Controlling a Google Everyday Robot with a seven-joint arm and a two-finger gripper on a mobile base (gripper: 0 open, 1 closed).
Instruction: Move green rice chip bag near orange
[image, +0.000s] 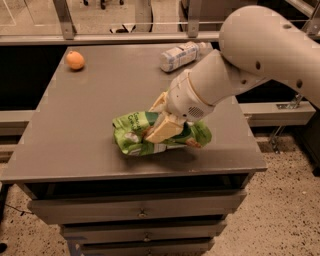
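The green rice chip bag hangs crumpled just above the front middle of the grey table, with a shadow under it. My gripper comes down from the right on a thick white arm and is shut on the bag's middle. One cream finger lies across the front of the bag and the other sits behind it. The orange sits alone at the table's far left corner, well away from the bag and gripper.
A white plastic bottle lies on its side at the table's back edge, right of centre. A metal rail runs behind the table. Drawers sit below the table front.
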